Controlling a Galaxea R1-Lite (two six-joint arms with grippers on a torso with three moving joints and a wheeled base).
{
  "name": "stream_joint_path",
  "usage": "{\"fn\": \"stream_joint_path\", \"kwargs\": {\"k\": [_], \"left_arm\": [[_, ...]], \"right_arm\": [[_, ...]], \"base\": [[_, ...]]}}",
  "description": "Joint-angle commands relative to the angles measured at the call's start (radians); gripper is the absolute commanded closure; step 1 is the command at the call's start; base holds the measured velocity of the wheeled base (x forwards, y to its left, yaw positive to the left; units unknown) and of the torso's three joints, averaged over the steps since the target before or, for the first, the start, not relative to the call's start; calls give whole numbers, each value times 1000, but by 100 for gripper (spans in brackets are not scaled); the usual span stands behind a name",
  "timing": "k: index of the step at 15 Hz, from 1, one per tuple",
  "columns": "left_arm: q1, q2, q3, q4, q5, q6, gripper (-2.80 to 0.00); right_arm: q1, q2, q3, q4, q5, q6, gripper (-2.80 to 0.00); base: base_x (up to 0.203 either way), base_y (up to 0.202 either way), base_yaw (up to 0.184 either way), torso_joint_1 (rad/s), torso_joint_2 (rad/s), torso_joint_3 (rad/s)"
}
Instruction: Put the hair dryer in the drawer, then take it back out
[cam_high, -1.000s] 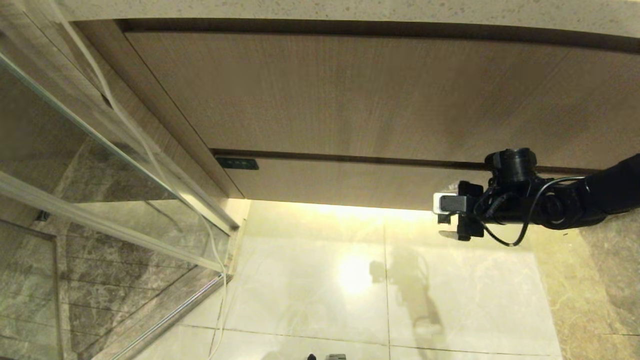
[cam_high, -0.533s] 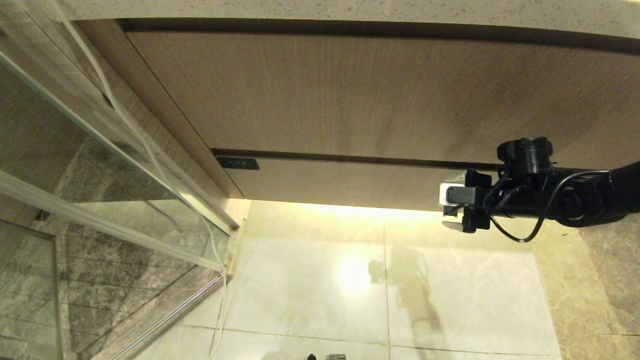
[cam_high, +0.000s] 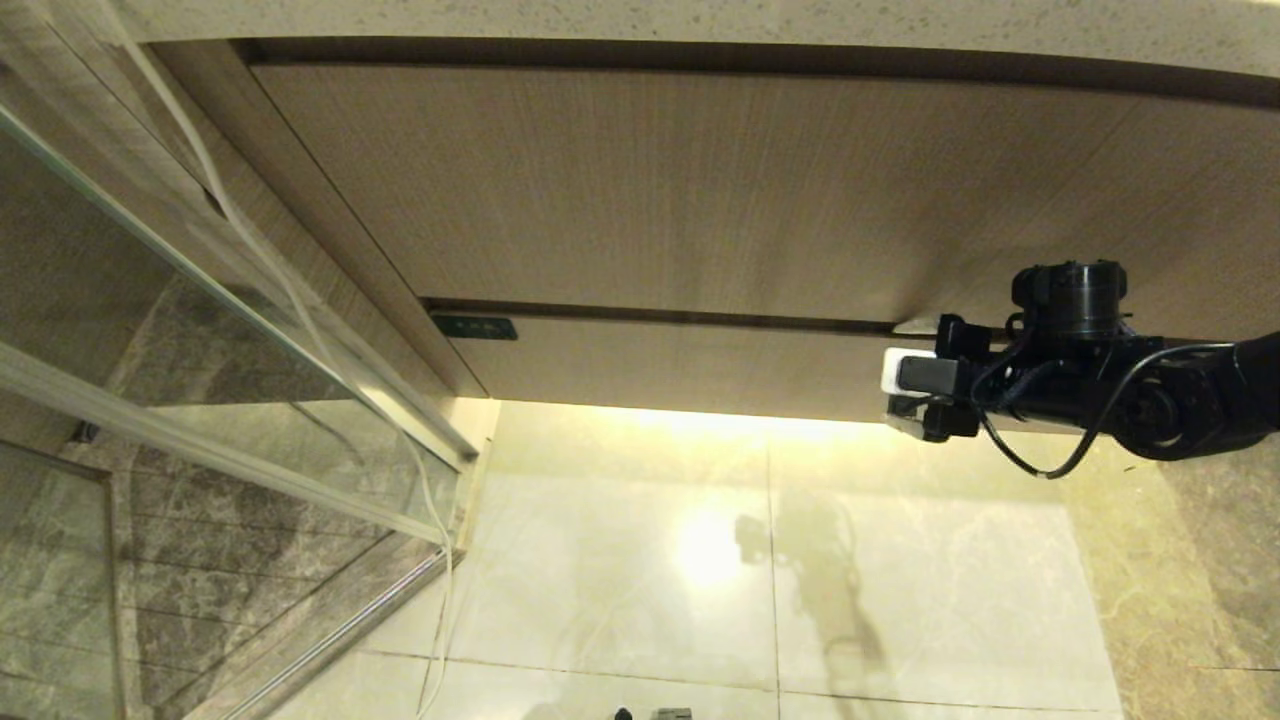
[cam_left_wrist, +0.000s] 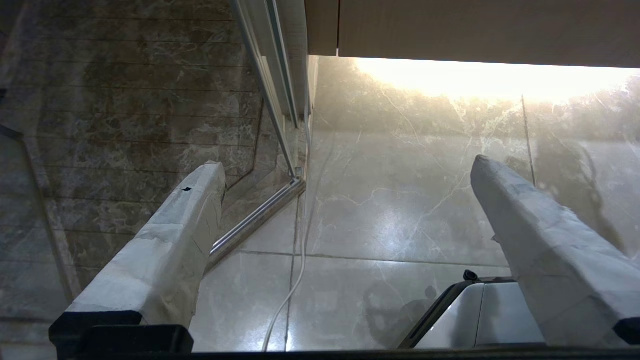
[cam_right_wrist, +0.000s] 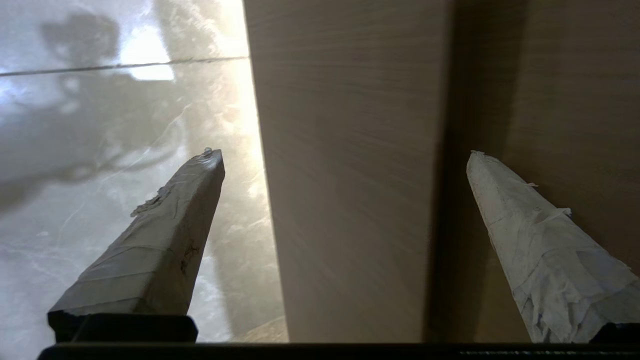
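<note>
The drawer is closed; its narrow wood-grain front with a small black mark runs under the tall panel. My right gripper is open at the right part of that front, held sideways. In the right wrist view the drawer front fills the space between the right gripper's taped fingers: one finger is over the floor side, the other past the dark gap before the tall panel. Nothing is held. The hair dryer is out of view. My left gripper hangs open over the floor.
A glass shower door with a metal frame stands at the left. A white cable trails along the marble floor. A stone countertop edge tops the cabinet. My white base shows below the left gripper.
The right gripper has risen from just below the drawer's lower edge to level with the drawer front, shifting slightly right. It stays open.
</note>
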Motion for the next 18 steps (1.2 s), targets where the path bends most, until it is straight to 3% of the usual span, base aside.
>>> {"fn": "stream_joint_path", "kwargs": {"k": [1, 8, 18], "left_arm": [[0, 0, 0, 0, 0, 0, -280], [0, 0, 0, 0, 0, 0, -280], [0, 0, 0, 0, 0, 0, -280]], "right_arm": [[1, 9, 4, -4, -7, -8, -280], [12, 58, 0, -88, -56, -11, -280], [14, 113, -6, -187, -63, -9, -280]], "base": [[0, 0, 0, 0, 0, 0], [0, 0, 0, 0, 0, 0], [0, 0, 0, 0, 0, 0]]}}
